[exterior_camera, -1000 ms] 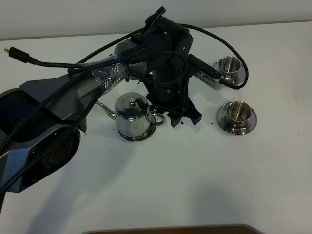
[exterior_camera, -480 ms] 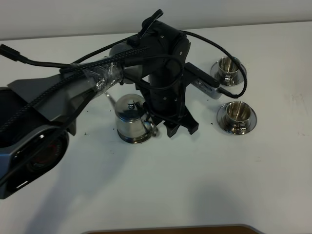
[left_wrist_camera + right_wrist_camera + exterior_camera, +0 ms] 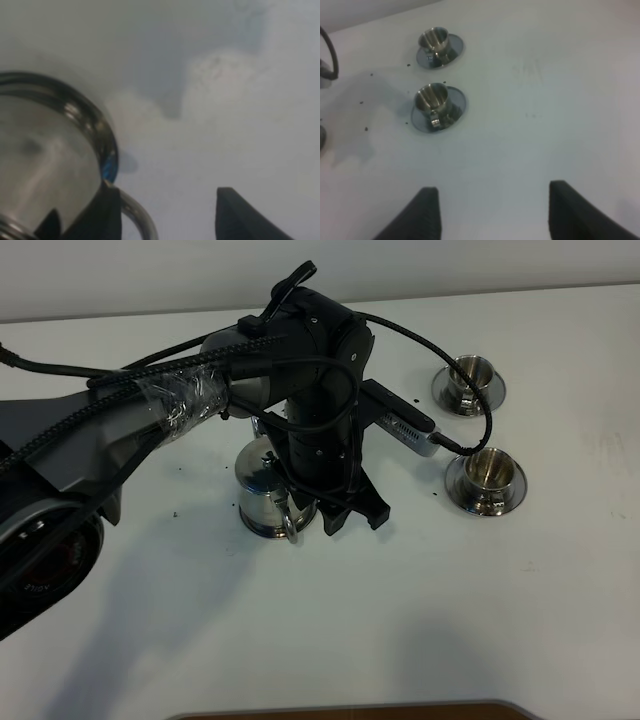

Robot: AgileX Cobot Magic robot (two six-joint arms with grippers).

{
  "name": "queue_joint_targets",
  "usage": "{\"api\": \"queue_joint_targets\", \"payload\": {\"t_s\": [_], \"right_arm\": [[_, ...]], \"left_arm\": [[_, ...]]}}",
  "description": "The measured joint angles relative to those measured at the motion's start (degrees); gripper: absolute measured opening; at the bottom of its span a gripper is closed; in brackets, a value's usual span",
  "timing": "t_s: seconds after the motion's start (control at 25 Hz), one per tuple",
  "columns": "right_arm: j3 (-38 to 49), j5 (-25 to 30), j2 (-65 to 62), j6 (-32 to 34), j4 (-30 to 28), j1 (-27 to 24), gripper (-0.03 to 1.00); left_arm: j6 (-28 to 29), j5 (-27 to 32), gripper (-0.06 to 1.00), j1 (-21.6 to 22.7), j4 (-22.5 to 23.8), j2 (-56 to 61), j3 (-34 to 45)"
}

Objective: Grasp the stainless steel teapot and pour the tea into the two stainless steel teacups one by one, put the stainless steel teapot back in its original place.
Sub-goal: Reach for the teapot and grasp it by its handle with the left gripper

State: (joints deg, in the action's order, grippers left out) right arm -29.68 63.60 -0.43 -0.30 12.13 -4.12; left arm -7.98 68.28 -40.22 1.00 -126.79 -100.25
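Note:
The stainless steel teapot (image 3: 258,498) stands left of centre, largely covered by my left arm. Its loop handle (image 3: 292,529) points toward the table's front. In the left wrist view the teapot's body (image 3: 45,165) fills one side and the handle (image 3: 137,215) curves just inside one fingertip (image 3: 107,215). My left gripper (image 3: 348,518) (image 3: 170,215) is open, low beside the handle. No saucer shows under the teapot. Two teacups on saucers stand at the right, one far (image 3: 470,375) (image 3: 435,40), one near (image 3: 487,470) (image 3: 432,100). My right gripper (image 3: 495,215) is open and empty, well short of them.
A black cable (image 3: 470,380) loops from the left arm close past the far cup. Small dark specks (image 3: 176,512) lie scattered on the white table (image 3: 450,620). A brown edge (image 3: 350,710) shows at the table's front.
My left arm has swung toward the front left and the gripper has moved beside the teapot. The teapot's handle has turned from pointing right to pointing toward the front.

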Motion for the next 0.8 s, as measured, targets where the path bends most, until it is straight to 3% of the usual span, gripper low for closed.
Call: {"api": "queue_joint_targets", "payload": {"t_s": [0.8], "right_arm": [[0.00, -0.06, 0.00, 0.30, 0.54, 0.00, 0.48]], "left_arm": [[-0.30, 0.00, 0.48, -1.21, 0.63, 2.01, 5.05]]}}
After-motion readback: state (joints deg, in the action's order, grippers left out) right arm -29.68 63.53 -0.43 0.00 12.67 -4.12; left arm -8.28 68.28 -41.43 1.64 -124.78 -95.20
